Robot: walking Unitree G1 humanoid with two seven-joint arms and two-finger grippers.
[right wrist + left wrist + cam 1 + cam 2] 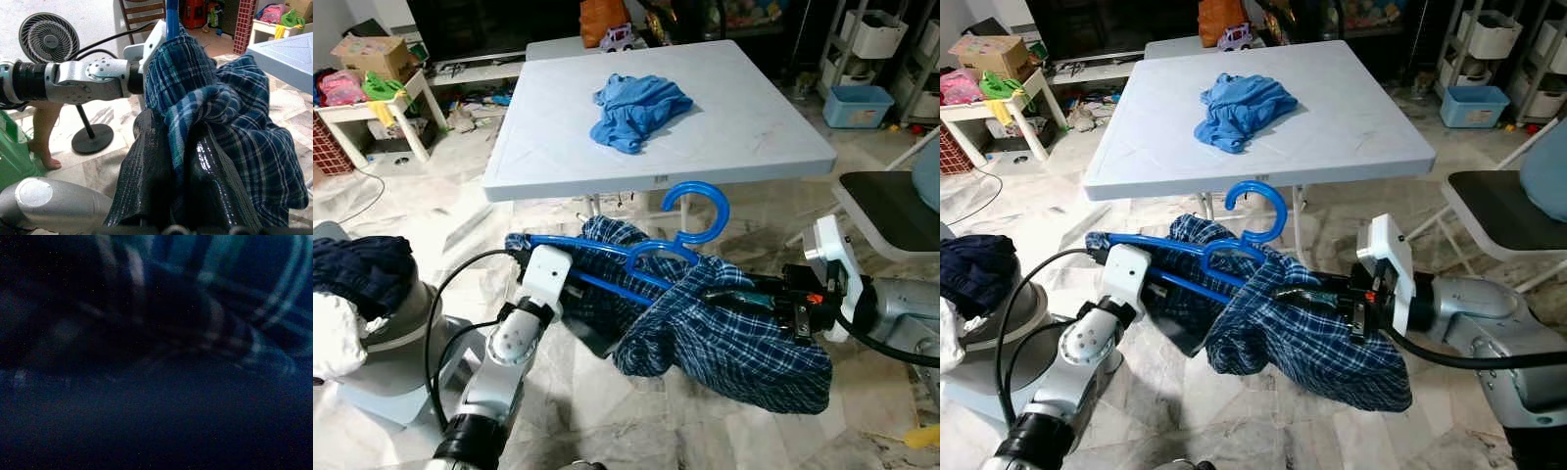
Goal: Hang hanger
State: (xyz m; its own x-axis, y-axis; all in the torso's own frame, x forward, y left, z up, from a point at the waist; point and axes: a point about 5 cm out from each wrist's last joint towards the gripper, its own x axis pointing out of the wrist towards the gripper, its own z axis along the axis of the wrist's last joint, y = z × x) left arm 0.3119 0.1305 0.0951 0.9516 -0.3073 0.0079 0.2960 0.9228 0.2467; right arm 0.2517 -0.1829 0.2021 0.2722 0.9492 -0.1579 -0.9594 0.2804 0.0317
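A blue plastic hanger (697, 185) is held in the air in front of the table, its hook pointing up. A dark blue plaid shirt (734, 343) is draped over it and sags in a bunch toward the floor. My left gripper (576, 284) is at the hanger's left end, shut on its blue bars, partly under the cloth. The left wrist view is dark, with plaid cloth very close. My right gripper (729, 292) reaches in from the right. Its black fingers (146, 181) are shut on a fold of the shirt.
A light blue table (754, 127) stands just behind, with a crumpled blue garment (636, 108) on it. A chair (891, 211) is at the right. A grey basket (382, 333) holding dark clothes (362, 269) is at the left. A fan (49, 36) and a person's leg (41, 132) stand nearby.
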